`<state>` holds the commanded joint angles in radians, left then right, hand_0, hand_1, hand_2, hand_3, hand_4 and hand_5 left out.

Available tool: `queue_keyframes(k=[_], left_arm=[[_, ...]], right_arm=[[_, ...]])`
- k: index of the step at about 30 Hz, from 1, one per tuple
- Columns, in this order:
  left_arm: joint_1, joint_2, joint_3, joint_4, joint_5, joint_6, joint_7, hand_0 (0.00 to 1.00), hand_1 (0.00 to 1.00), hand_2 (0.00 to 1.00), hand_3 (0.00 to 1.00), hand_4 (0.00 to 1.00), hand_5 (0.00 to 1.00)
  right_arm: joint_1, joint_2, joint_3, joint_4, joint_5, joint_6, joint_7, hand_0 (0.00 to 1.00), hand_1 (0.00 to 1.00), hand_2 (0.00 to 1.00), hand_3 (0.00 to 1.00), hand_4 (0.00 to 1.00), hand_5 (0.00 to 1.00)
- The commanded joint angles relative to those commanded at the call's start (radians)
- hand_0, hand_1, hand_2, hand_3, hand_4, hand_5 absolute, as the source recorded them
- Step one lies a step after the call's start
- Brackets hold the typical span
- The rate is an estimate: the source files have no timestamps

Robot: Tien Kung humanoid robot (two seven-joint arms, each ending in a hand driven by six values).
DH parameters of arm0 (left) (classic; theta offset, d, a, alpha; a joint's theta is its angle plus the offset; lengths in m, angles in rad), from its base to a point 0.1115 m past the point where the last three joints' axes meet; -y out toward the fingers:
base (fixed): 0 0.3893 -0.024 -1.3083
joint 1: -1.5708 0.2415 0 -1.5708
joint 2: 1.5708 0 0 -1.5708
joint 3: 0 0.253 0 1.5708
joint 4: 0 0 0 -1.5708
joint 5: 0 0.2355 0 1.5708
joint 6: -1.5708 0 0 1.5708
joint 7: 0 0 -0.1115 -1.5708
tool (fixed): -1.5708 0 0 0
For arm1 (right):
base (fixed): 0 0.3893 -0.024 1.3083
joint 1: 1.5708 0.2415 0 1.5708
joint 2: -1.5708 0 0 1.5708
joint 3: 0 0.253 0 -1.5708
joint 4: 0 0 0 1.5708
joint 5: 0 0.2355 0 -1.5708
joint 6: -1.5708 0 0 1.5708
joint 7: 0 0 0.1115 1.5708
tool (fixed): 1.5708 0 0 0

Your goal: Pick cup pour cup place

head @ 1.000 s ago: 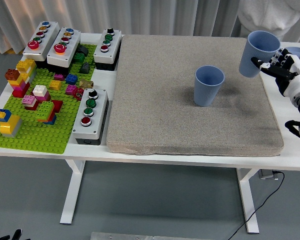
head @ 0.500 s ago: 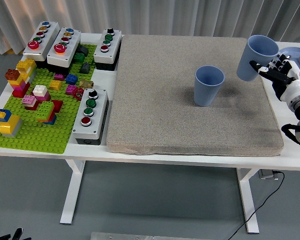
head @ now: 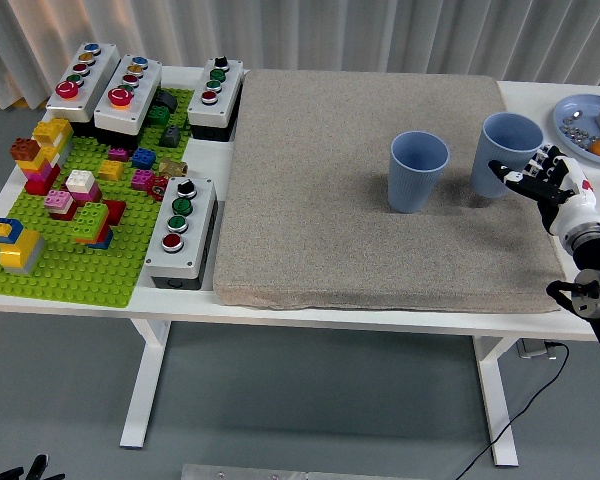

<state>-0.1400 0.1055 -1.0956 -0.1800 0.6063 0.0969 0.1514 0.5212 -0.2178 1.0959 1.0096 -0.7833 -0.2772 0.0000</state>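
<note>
On the left of the white table (head: pixel 380 318) lay one green baseplate (head: pixel 75 255) loaded with coloured bricks, and four grey button boxes (head: pixel 182 232) stood around it: three along its far edge, one at its right side. To their right, one grey mat (head: pixel 310 200) covered most of the tabletop, reaching close to the near edge and the far edge. Its left and middle stretches were bare, giving wide open room; only a narrow strip of white table showed along the front.

Two blue cups were upright, one on the mat's right half and one held just above it. The left cup (head: pixel 418 171) stood alone, with bare mat on every side. The right cup (head: pixel 507 155) was being lowered just beside it with a small gap between them, close to the mat's right edge. At the far right corner of the table one blue plate (head: pixel 572 105) held small bits and something orange.

The right hand (head: pixel 548 182) came in from the lower right, directly beside the right cup on its right. Its fingers (head: pixel 510 177) were spread and held the cup by its side.
</note>
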Motion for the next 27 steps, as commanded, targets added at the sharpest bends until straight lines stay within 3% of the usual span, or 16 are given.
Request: queue_keyframes(k=[19, 27], left_arm=[[-0.001, 0.001, 0.006, 0.0, 0.001, -0.002, 0.002, 0.691, 0.707, 0.733, 0.65, 0.487, 0.979], [0.004, 0.002, 0.008, 0.0, -0.001, -0.001, 0.002, 0.691, 0.707, 0.733, 0.65, 0.486, 0.98]], right_arm=[[-0.021, 0.008, -0.015, -0.033, -0.032, -0.009, 0.023, 0.862, 0.654, 0.506, 0.555, 0.693, 0.134], [-0.022, 0.007, -0.004, -0.03, -0.035, 0.024, 0.016, 0.868, 0.669, 0.523, 0.563, 0.693, 0.135]])
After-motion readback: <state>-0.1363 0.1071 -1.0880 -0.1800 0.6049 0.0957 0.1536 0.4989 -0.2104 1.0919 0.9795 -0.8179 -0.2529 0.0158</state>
